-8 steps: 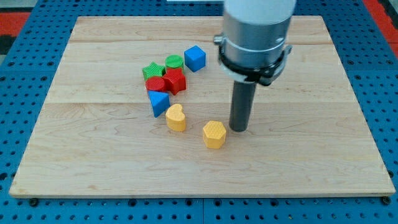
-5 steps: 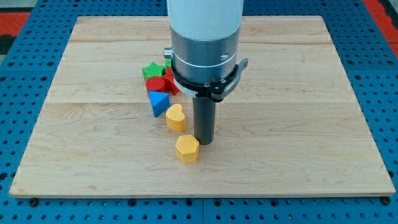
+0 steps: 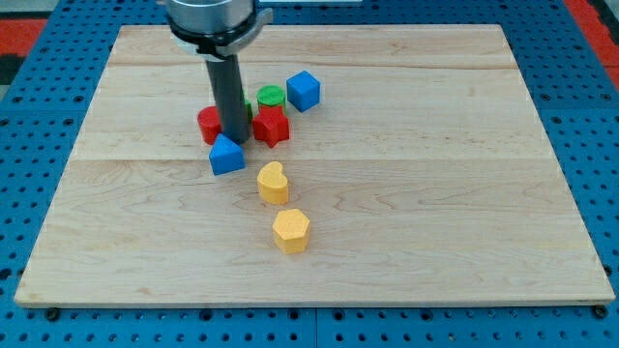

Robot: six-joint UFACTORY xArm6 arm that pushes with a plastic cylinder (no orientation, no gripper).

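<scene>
My tip (image 3: 234, 141) stands in the middle of the block cluster at the view's upper left of centre. It is just behind the blue triangular block (image 3: 226, 155). A red round block (image 3: 209, 124) lies just to its left and a red star block (image 3: 272, 126) just to its right. Behind the rod a green block is mostly hidden; a green round block (image 3: 271, 96) and a blue cube (image 3: 303, 90) sit further toward the view's top right. A yellow heart block (image 3: 274, 182) and a yellow hexagonal block (image 3: 290, 230) lie below, apart from the tip.
The blocks rest on a pale wooden board (image 3: 464, 193). Around it is a blue perforated base (image 3: 600, 126).
The rod has swung from beside the yellow hexagon up and left into the cluster. The yellow hexagon was pushed left earlier; the blue triangle and red round block have shifted left.
</scene>
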